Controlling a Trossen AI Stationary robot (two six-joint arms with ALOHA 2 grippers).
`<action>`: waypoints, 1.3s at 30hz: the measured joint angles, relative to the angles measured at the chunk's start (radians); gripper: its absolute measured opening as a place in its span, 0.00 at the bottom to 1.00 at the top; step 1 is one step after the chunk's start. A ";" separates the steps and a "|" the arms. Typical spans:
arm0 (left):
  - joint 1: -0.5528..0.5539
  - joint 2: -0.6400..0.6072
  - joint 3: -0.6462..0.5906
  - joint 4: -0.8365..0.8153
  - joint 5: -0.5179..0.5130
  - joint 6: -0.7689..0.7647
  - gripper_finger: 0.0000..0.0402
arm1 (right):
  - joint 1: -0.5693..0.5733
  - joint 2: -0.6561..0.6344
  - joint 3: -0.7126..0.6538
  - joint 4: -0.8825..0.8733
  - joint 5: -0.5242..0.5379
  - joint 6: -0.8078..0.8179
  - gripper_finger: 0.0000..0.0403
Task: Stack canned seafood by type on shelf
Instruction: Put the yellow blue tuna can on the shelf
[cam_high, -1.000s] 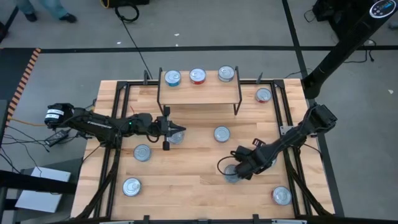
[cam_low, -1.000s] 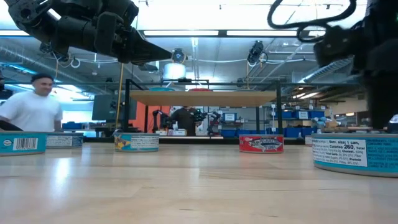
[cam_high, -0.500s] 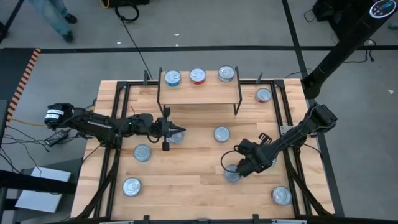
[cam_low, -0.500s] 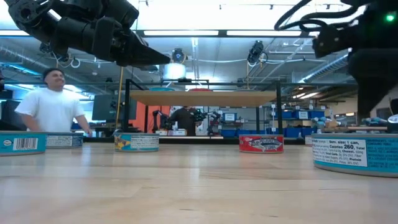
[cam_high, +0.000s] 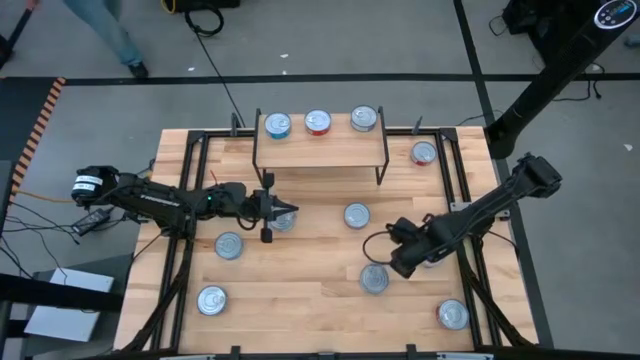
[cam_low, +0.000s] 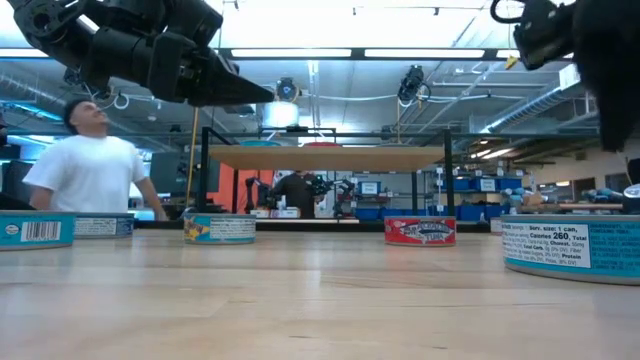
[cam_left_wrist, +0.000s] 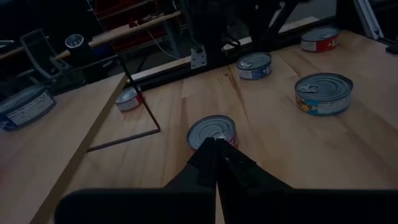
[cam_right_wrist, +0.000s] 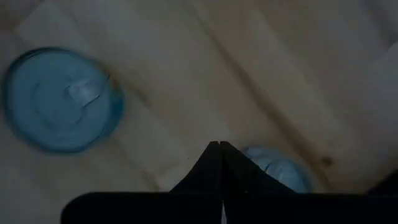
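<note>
Quite a bit is cut off or hard to read here. In the low view the right arm is only seen as a dark mass at the top corner, and the cans on the shelf (cam_low: 325, 157) are mostly hidden behind its light-wood edge. In the right wrist view two cans are just smeared bluish discs, one half covered by the fingers (cam_right_wrist: 211, 163), which are pressed together into a point with nothing held.

From above, the shelf (cam_high: 320, 140) is seen as a pale wood slab on thin black legs, with three round tins (cam_high: 318, 122) lined up along its back edge: shiny silver lids, rims teal, red and silver. More tins are scattered over the plank tabletop (cam_high: 310, 300), one (cam_high: 374, 279) just beside the right gripper (cam_high: 402, 267).

The left gripper (cam_high: 291, 211) is pinched shut and empty, poised over a can (cam_high: 283, 220) near the shelf's front leg. The left wrist view shows another can's red side label and pull-tab lid (cam_left_wrist: 212, 132). A person's white shirt (cam_low: 92, 172) is caught only by the low view
</note>
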 joint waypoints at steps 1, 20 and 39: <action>0.000 0.000 0.000 0.000 0.000 0.001 0.01 | 0.001 -0.008 0.000 0.014 -0.019 0.013 0.01; 0.000 0.000 0.000 -0.010 0.000 -0.006 0.01 | 0.037 0.206 -0.007 -0.053 -0.122 0.131 0.21; 0.000 0.000 0.000 -0.010 0.000 -0.007 0.01 | 0.036 0.205 -0.109 0.062 -0.122 0.209 0.19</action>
